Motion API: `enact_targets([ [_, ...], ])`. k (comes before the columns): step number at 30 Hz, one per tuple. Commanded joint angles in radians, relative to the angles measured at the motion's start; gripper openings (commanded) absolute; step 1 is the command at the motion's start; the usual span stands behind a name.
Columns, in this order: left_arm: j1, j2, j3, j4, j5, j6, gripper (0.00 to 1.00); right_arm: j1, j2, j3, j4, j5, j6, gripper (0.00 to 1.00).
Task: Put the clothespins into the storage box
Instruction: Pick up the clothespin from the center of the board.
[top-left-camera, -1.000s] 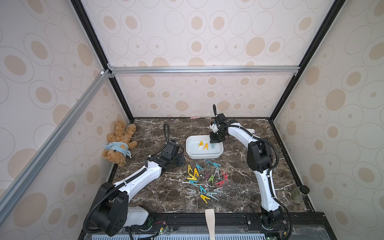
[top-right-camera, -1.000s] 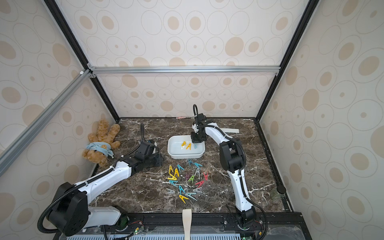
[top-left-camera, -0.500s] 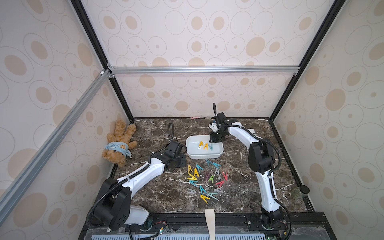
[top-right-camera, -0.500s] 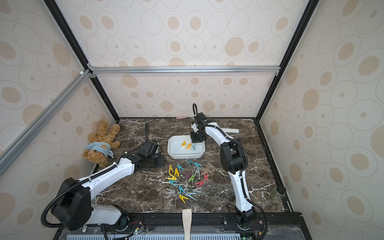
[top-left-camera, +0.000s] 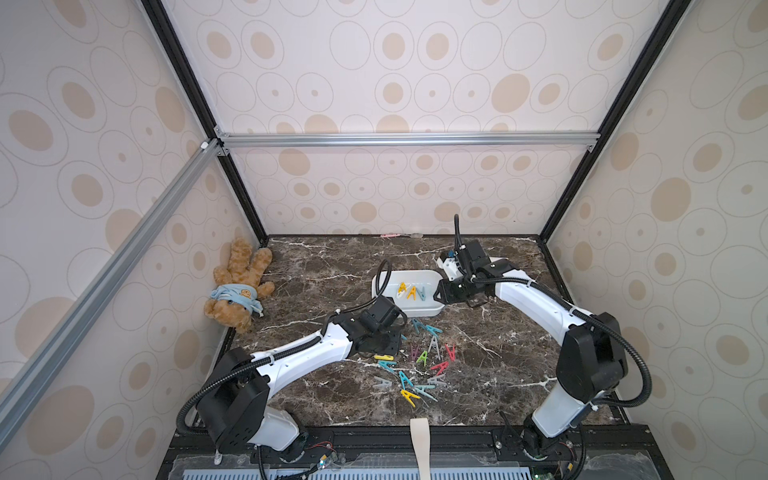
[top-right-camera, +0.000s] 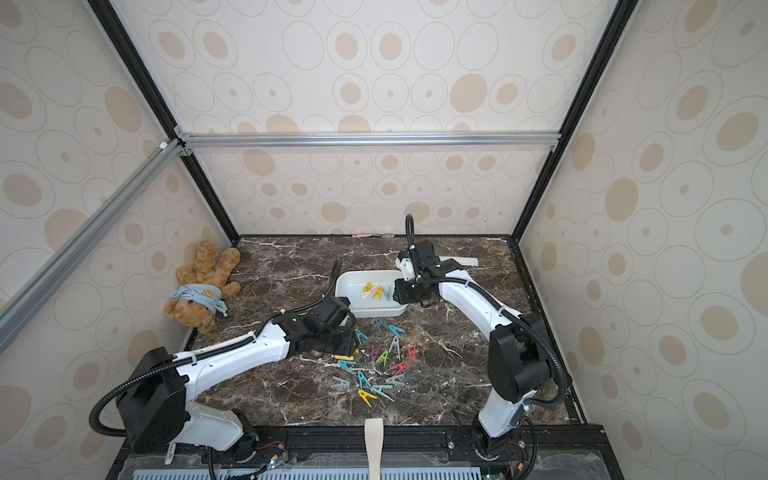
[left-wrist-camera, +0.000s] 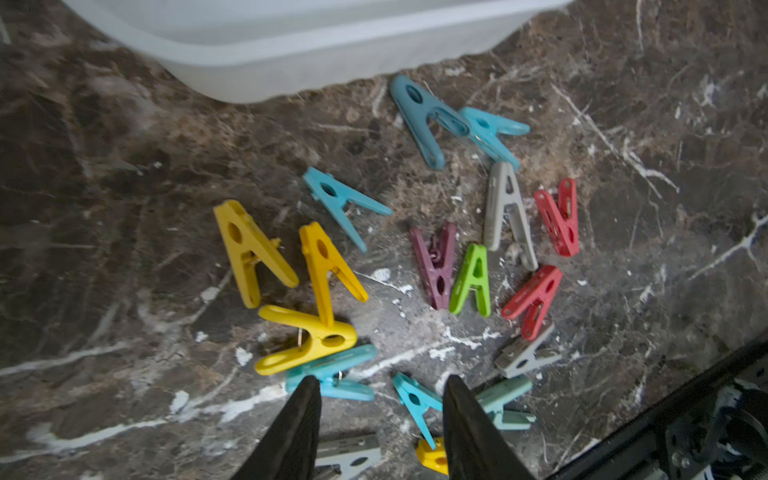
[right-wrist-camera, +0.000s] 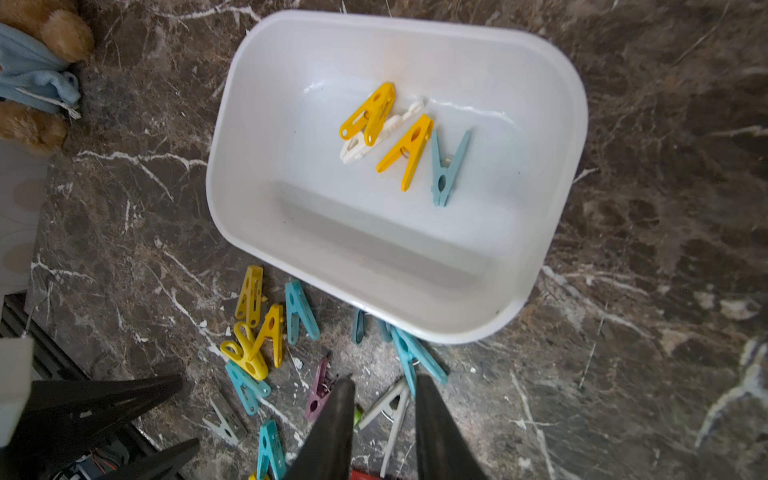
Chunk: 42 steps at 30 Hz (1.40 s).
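Note:
The white storage box (top-left-camera: 415, 309) (top-right-camera: 376, 309) (right-wrist-camera: 249, 124) holds two yellow clothespins (right-wrist-camera: 370, 114), a white one and a teal one (right-wrist-camera: 446, 166). Several more clothespins (top-left-camera: 424, 357) (top-right-camera: 384, 357) (left-wrist-camera: 471, 282) lie scattered on the marble just in front of it. My right gripper (top-left-camera: 436, 296) (right-wrist-camera: 384, 388) hangs at the box's right end, open and holding nothing. My left gripper (top-left-camera: 392, 343) (left-wrist-camera: 380, 382) hovers over the left side of the pile, open and empty, with a teal pin (left-wrist-camera: 415, 403) showing between its fingertips.
A teddy bear (top-left-camera: 237, 291) (top-right-camera: 199, 291) lies at the left wall. A white paper strip (top-right-camera: 461, 262) lies behind the right arm. A beige strip (top-left-camera: 419, 440) sits at the front edge. The left gripper's fingers (right-wrist-camera: 124, 399) show in the right wrist view.
My left arm has swung right and forward, from left of the box to over the pile of pins. The right arm has lifted and shifted right from over the box's right end.

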Motion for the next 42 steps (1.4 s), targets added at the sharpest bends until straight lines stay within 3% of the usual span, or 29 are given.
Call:
enact_targets([
  [1, -0.096, -0.024, -0.015, -0.054, 0.007, -0.127, 0.49, 0.01, -0.059, -0.073, 0.046, 0.007, 0.014, 0.29],
  [6, -0.264, -0.041, -0.08, -0.035, -0.002, -0.301, 0.48, 0.01, -0.11, -0.148, 0.087, -0.014, 0.029, 0.29],
  [14, -0.427, 0.003, -0.11, -0.007, 0.009, -0.445, 0.47, 0.01, -0.135, -0.193, 0.152, -0.045, 0.063, 0.28],
  [26, -0.433, 0.14, -0.046, -0.006, -0.013, -0.425, 0.48, 0.01, -0.152, -0.233, 0.167, -0.054, 0.053, 0.29],
  [42, -0.368, 0.178, -0.061, 0.02, -0.015, -0.42, 0.42, 0.01, -0.151, -0.25, 0.169, -0.058, 0.03, 0.29],
])
